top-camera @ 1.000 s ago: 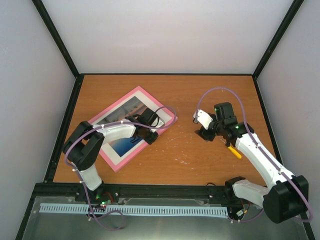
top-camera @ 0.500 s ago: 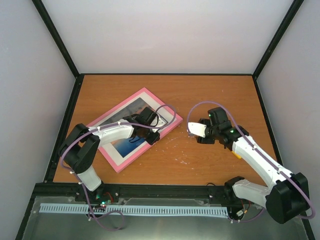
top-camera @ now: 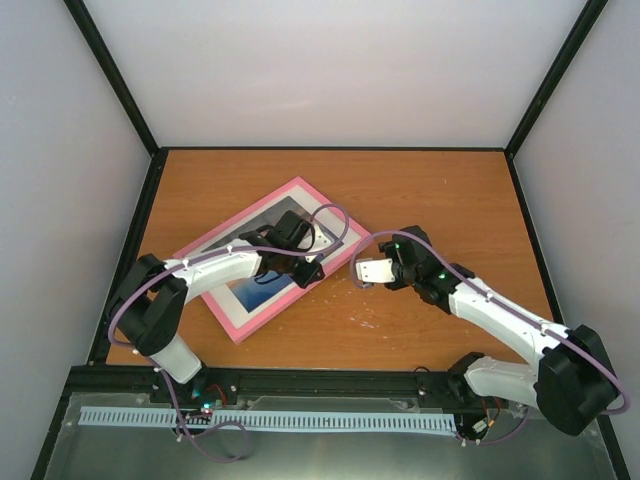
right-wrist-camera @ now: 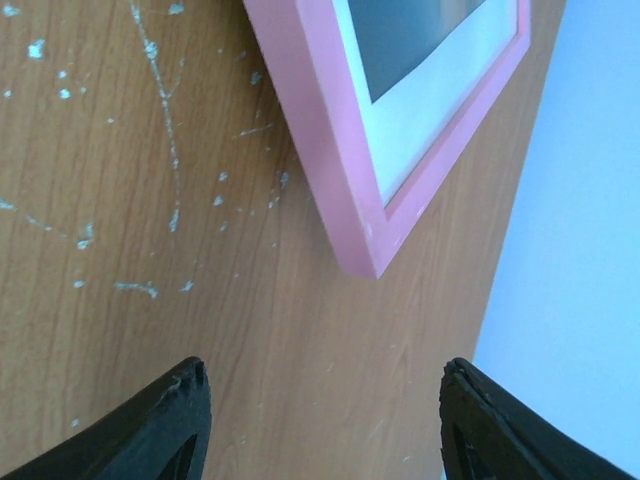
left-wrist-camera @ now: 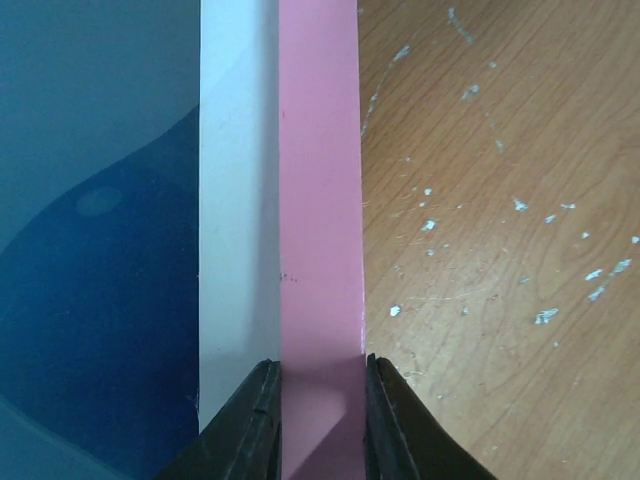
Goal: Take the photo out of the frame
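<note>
The wooden surface (top-camera: 430, 190) carries the pink frame (top-camera: 240, 212), tilted and face up. The blue-toned photo (top-camera: 258, 291) is inside it, bordered by a white mat (left-wrist-camera: 238, 200). Only the left wrist view shows the left fingers (top-camera: 306, 272) clamped on the frame's rail. The right fingers (top-camera: 362, 274) are spread apart just off the frame's corner.

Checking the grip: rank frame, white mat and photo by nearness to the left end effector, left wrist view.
1. The frame, between the fingers of the left end effector.
2. The white mat, just left of the frame.
3. The photo, farthest left.
</note>
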